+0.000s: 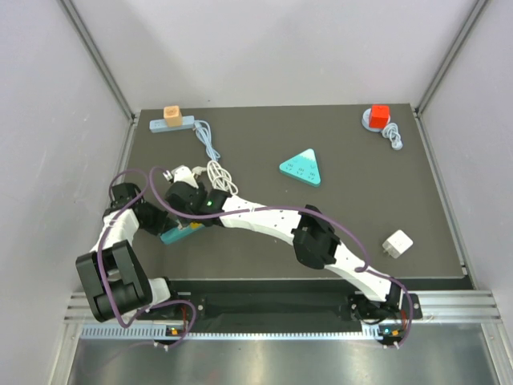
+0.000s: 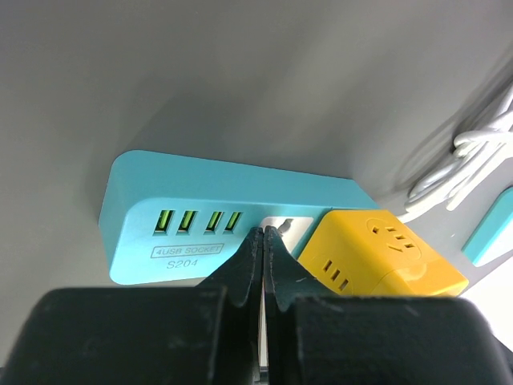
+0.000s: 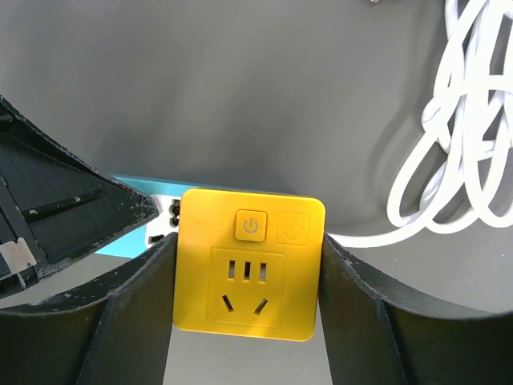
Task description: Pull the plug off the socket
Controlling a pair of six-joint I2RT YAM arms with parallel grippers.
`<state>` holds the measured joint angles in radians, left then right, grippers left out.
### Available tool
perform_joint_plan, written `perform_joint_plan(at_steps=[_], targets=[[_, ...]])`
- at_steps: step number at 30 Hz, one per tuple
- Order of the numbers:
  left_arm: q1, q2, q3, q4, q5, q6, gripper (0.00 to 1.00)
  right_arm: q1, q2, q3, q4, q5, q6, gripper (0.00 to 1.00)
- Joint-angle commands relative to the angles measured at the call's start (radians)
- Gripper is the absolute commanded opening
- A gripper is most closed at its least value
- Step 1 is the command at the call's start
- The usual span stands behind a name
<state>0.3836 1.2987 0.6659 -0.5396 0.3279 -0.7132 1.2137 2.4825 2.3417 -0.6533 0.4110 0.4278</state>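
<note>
Bracing teal strip (image 2: 160,192) with left gripper (image 2: 263,234), jaws pressed together. Right gripper (image 3: 248,250) pinches yellow plug (image 3: 250,269); plug still seated, pull remains.

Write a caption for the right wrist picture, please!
Right gripper, jaws clamped on the yellow plug seated in the teal power strip.

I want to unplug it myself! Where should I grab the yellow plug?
Pinch the yellow plug by its two flat sides, coming straight down over its top. It is a square block standing up from the teal power strip, so parallel sides suit a pincer.
</note>
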Motion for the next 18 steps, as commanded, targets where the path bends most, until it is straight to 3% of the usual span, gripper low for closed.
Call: perform_joint_plan(at_steps=[1,18], targets=[[-0.006,0.042,-0.054,-0.048,-0.181,0.027,0.00,0.009,-0.089,0.137,0.092,0.101,-0.043,0.00],[-0.020,0.030,-0.055,-0.049,-0.199,0.026,0.00,0.029,-0.152,0.188,0.121,0.173,-0.095,0.00]])
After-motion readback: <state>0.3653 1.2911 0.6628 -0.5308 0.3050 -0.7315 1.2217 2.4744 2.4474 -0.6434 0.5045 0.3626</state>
